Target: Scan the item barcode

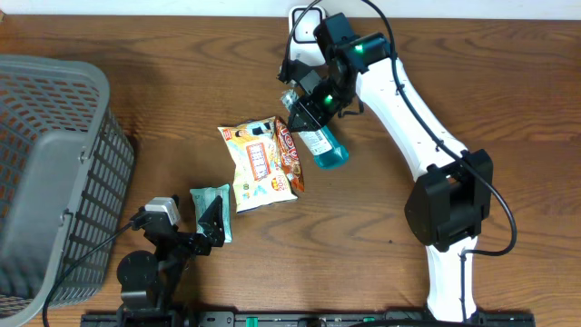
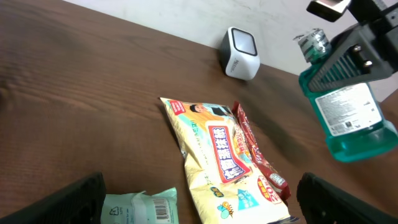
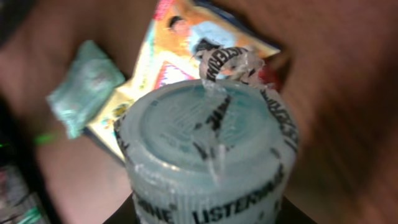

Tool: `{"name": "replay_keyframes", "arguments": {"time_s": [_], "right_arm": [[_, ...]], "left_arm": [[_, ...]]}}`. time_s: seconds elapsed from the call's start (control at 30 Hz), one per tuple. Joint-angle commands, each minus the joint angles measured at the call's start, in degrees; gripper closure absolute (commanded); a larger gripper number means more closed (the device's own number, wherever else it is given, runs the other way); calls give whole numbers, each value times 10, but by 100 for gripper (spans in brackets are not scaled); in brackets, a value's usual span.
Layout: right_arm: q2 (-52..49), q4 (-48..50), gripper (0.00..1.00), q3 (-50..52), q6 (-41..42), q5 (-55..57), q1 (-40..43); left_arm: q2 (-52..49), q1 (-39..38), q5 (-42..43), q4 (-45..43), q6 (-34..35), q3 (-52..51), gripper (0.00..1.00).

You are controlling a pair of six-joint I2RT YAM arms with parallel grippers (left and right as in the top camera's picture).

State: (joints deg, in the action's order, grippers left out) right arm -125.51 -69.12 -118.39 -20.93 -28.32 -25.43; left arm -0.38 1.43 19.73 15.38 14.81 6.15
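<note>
Mouthwash bottle (image 1: pixel 324 147), blue-green with a sealed cap, is clamped in the right pincer (image 1: pixel 304 111), tilted and lifted clear of the tabletop (image 1: pixel 136 54), near the white scanner (image 1: pixel 305 20) at the far edge. Left pincer (image 1: pixel 212 223) is spread wide and grasps nothing, well above a green packet (image 2: pixel 140 208). A yellow snack bag (image 1: pixel 257 168) lies between them, a red-brown wrapper (image 1: pixel 290 156) touching its side; a grey basket (image 1: pixel 45 163) stands at the left

Right arm (image 1: pixel 399 100): white link shells, black joint housings (image 1: pixel 449 207), green indicator light (image 1: pixel 359 47), black cable (image 1: pixel 505 213) routed externally. Left arm (image 1: pixel 145 272): black throughout, with grey wrist module (image 1: pixel 162 207) and black pincer (image 1: pixel 214 222).
</note>
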Motion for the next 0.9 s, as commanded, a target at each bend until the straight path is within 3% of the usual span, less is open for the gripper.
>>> {"name": "replay_keyframes", "arguments": {"time_s": [0.0,0.17,0.4,0.5,0.67,0.87], "right_arm": [[23,11,99,-2,8,64,2],[23,22,99,-2,8,90,3],[23,106,99,-2,0,258,4],[23,137,99,-2,-19,257,14],[23,146,99,-2,-31,161,38],[23,219,99,-2,-91,212,37]], "left_arm": [[2,-1,-1,14,-1,-6,2],[2,-1,-1,14,-1,-6,2],[2,-1,-1,14,-1,-6,2],[2,-1,-1,14,-1,-6,2],[2,-1,-1,14,-1,-6,2],[2,-1,-1,14,-1,-6,2]]}}
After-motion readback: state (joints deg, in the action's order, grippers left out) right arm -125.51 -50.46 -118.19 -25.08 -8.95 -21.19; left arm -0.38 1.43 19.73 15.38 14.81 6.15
